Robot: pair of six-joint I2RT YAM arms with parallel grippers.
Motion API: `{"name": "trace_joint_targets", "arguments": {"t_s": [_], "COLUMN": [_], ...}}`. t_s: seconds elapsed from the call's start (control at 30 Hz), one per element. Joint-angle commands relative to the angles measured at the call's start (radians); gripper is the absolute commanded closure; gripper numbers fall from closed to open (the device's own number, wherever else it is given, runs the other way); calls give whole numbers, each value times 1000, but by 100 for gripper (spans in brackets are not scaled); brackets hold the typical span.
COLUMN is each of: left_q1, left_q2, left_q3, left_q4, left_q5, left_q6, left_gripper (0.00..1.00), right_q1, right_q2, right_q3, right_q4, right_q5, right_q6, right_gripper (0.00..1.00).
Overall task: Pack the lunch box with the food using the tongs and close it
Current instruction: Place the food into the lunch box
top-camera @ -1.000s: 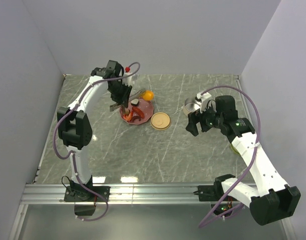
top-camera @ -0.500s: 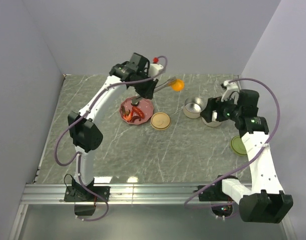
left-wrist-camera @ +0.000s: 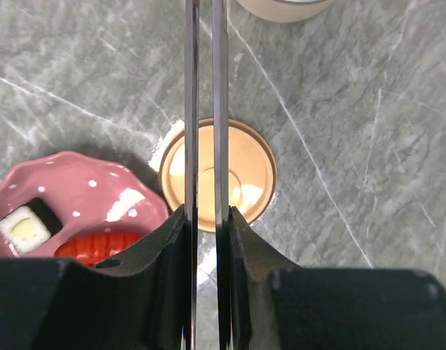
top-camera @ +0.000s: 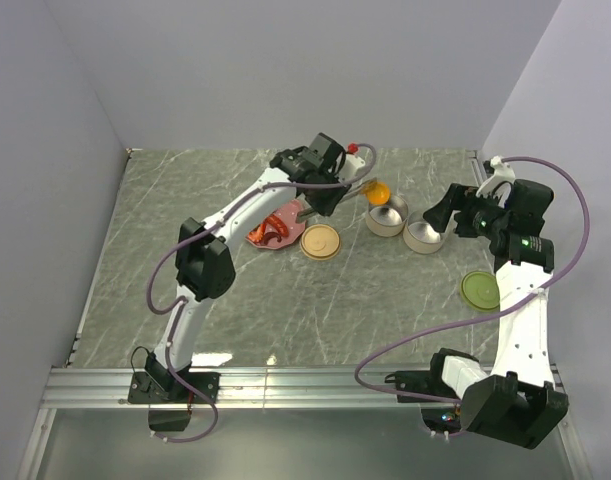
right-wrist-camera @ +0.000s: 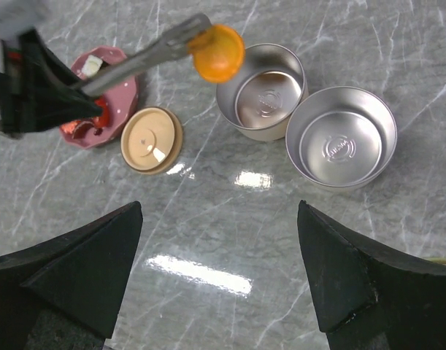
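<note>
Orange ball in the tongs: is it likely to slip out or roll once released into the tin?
The orange ball looks smooth and round, pinched only by the tongs' thin tips, so it may slip. Dropped, it would probably roll; the tin's walls should contain it.

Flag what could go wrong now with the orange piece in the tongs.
1. The round orange piece is pinched only at the tips of the thin tongs; it could slip out and roll.
2. It seems to hang by the rim of the closest tin, not its middle; released now, it might bounce off.
</note>
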Motion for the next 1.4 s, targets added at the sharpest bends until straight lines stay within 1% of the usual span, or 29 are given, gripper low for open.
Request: {"name": "trace_joint_targets", "arguments": {"t_s": [0.0,0.33,0.73,1.17,1.3,1.37], "left_q1": [-24,-100,-125,-154,-157,-157], "left_q2": [5,54,111,146,152,154], "left_q3": [47,67,73,86,88,88], "left_q4": [45,71,60,23,19,20], "left_q5": [-58,-125,-133,-133,-133,-133], "left_q6": [-6,29,38,70,76,75], "left_gripper": [98,97,94,84,78,73], "right_q1": [-8,-14,-24,-31,-33,-34], "right_q2": [-5,-17,-34,-20,-15,-14], "right_q3": [45,29,16,12,7,9], "right_q4": [53,69,56,62,63,62], "right_q5": [-29,-35,-40,-50,-55,-55], "right_q6": [29,44,15,13,12,10], "right_gripper": [7,7,7,7,7,7]}}
